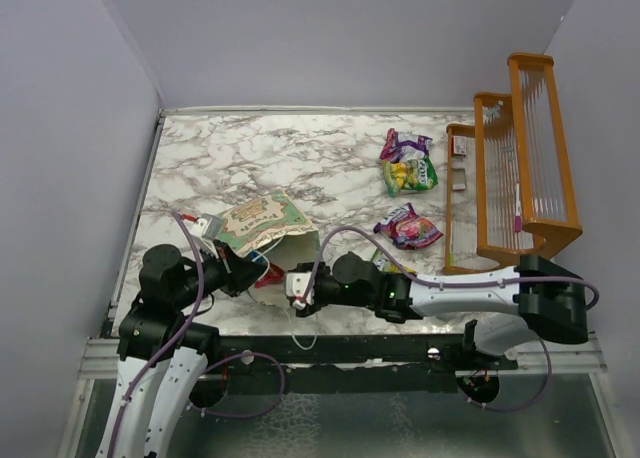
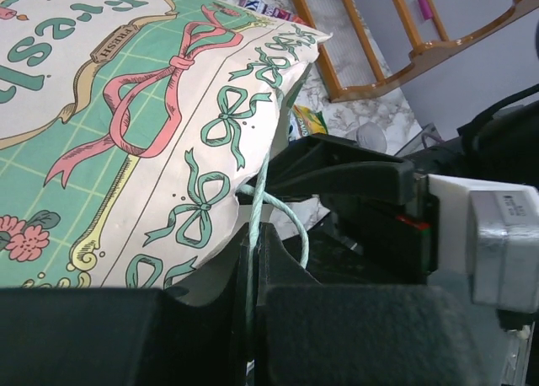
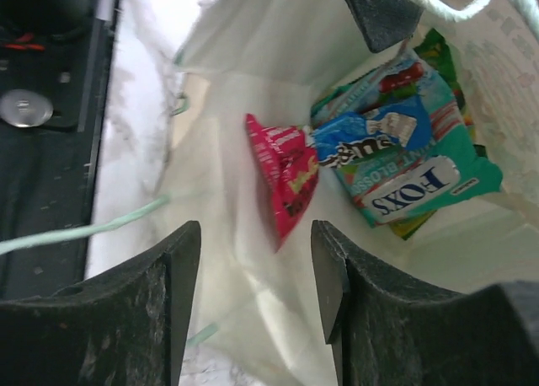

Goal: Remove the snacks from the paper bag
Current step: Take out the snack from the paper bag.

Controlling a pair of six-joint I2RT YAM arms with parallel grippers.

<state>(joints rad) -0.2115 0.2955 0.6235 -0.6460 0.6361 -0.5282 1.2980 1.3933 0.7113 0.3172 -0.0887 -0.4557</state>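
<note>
Several snacks (image 3: 396, 167) in paper bag (image 1: 262, 218), cord handle pinched by left pincer (image 2: 253, 251); I judged spread right pincer (image 3: 257, 234) needed centring on red packet (image 3: 286, 179).

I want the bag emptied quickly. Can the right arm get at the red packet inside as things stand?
Probably yes. The right claw stands open at the mouth of the paper bag, whose cord handle the left claw pinches, and the red packet lies uncovered straight ahead of it.

marble table (image 1: 290, 158) holds the paper bag (image 1: 262, 218) on its side, loose snacks (image 1: 410, 170), an orange rack (image 1: 520, 168).
</note>
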